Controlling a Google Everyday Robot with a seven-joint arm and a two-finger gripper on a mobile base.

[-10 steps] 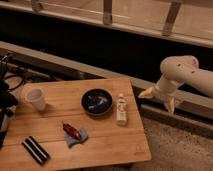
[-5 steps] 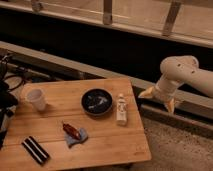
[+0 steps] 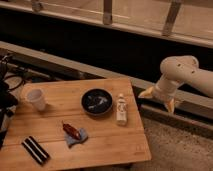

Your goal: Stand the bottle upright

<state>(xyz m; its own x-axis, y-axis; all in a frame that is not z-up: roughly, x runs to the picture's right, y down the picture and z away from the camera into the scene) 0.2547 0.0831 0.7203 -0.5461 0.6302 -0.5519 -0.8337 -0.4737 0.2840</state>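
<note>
The small whitish bottle [image 3: 121, 109] stands upright on the wooden table [image 3: 112, 142], cap pointing up, just right of the dark bowl [image 3: 97, 101]. My gripper [image 3: 159, 99] hangs off the table's right side, beyond its far right corner, to the right of the bottle and apart from it. Its two yellowish fingers [image 3: 146, 92] are spread apart and hold nothing. The white arm [image 3: 182, 72] reaches in from the right.
A white paper cup [image 3: 36, 98] stands at the table's left. A red object on a blue cloth [image 3: 73, 134] and a black striped item [image 3: 35, 150] lie at the front left. Dark cables and gear [image 3: 7, 85] sit at the far left. A ledge and railing run behind.
</note>
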